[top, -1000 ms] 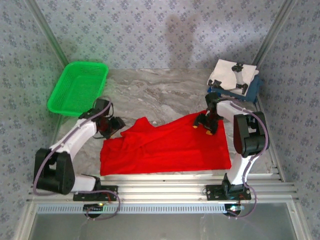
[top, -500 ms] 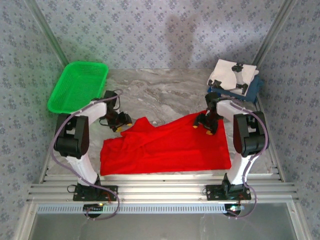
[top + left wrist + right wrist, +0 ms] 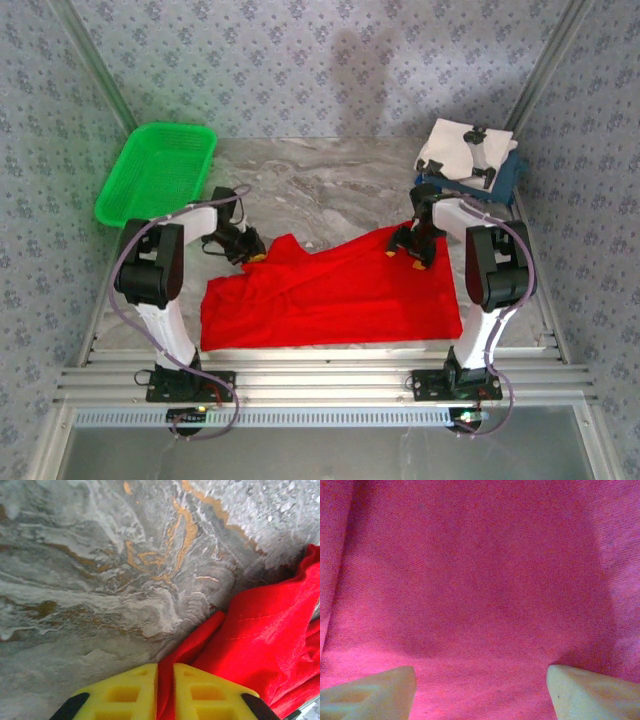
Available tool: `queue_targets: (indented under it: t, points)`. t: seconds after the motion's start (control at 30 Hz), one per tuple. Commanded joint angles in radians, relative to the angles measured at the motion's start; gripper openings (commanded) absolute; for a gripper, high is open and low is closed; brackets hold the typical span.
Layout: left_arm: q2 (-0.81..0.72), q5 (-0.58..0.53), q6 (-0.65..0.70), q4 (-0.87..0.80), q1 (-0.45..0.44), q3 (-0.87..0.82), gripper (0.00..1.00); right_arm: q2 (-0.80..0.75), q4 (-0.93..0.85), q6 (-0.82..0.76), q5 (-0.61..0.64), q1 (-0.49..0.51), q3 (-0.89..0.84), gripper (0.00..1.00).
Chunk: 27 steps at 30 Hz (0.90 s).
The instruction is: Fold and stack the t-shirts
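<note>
Left pincer [image 3: 165,674]: yellow fingers [image 3: 125,692] drawn almost together, with a thin fold of the red tee [image 3: 260,625] caught in the narrow gap between them, right at the cloth's edge. Just past the tips the cloth ends and the bare marbled desk [image 3: 100,580] begins, grey with orange veins. From the top camera this pincer sits low at the tee's far left corner, its arm reaching in from the left. Right pincer [image 3: 480,680]: pale fingers [image 3: 375,687] set wide apart, nothing gripped between them. Red cloth lies flat beneath and between the tips, very close to the lens; cannot tell whether the tips touch it. From the top camera it points down over the tee's far right corner. The tee is spread across the near middle of the desk and rumpled. Its near edge runs fairly straight along the desk's front; its far edge is uneven, with a raised fold left of centre and a peak on the right by the right pincer. Far right corner of the desk: a folded white tee [image 3: 460,148] lying on a folded blue tee [image 3: 506,176], well apart from the red one. Far left corner: a green basket [image 3: 155,175], apart from the tee.
</note>
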Motion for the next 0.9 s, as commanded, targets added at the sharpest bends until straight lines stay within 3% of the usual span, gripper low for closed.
queue_targets:
  t: [0.0, 0.43, 0.73, 0.8, 0.87]
  points:
    - [-0.061, 0.030, -0.013, 0.047, 0.000, 0.004, 0.10, 0.040, -0.032, -0.020, 0.041, -0.009, 0.002, 0.73]
    - [-0.377, -0.200, -0.068, 0.083, 0.012, -0.104, 0.05, 0.046, -0.017, -0.011, 0.042, -0.010, 0.002, 0.73]
    - [-0.346, -0.263, -0.118, 0.076, 0.015, -0.169, 0.07, 0.045, -0.009, -0.011, 0.039, -0.008, -0.006, 0.73]
    - [-0.314, -0.267, -0.125, 0.060, 0.015, -0.166, 0.13, 0.043, -0.008, -0.011, 0.039, -0.008, -0.006, 0.73]
    - [-0.306, -0.281, -0.133, 0.065, 0.015, -0.172, 0.31, 0.043, -0.008, -0.010, 0.037, -0.007, -0.005, 0.73]
